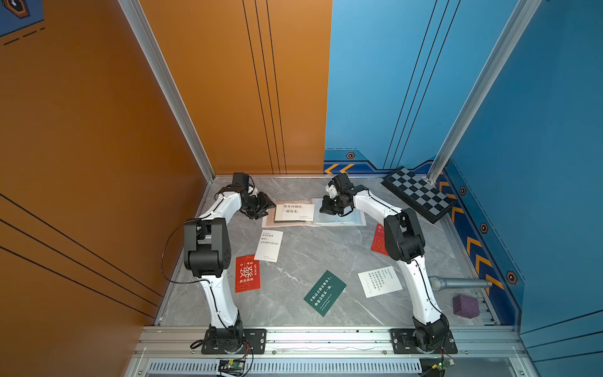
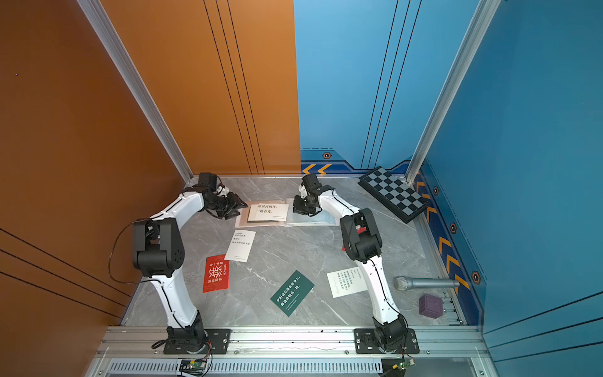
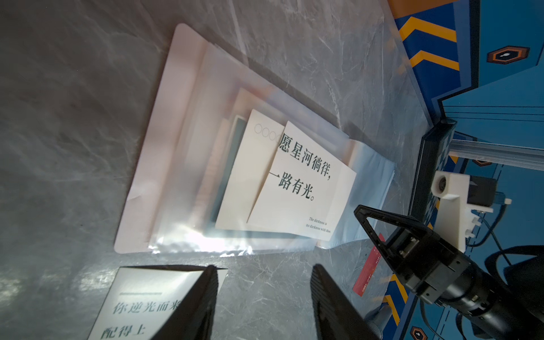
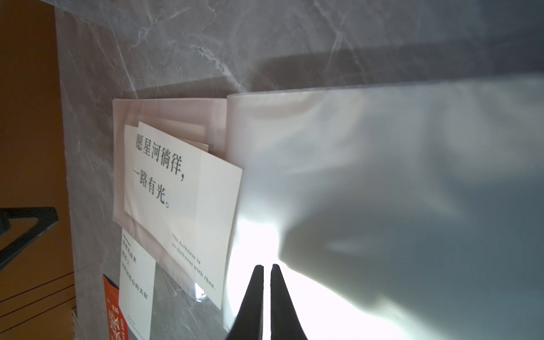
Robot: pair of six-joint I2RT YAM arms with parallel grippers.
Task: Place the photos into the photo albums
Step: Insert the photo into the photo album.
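The photo album [image 1: 268, 222] [image 2: 243, 222] lies open at the back middle, with a pale pink left page and bluish clear sleeves on the right [image 4: 382, 147]. A white photo [image 1: 295, 210] [image 3: 303, 179] [image 4: 182, 188] lies askew on the left page, over other cards. My left gripper [image 1: 269, 210] [image 3: 264, 268] is open and empty, just off the album's left edge. My right gripper [image 1: 323, 211] [image 4: 267, 266] is shut, tips at the sleeve page; a pinched sheet cannot be made out. Loose photos lie nearer: white [image 1: 268, 245], red [image 1: 247, 273], green [image 1: 324, 292], white [image 1: 380, 281], and red [image 1: 378, 243], half hidden by the right arm.
A black-and-grey checkered board [image 1: 419, 194] leans in the back right corner. A grey microphone [image 1: 456, 283] and a purple cube [image 1: 466, 306] lie at the right edge. Orange and blue walls close in three sides of the table.
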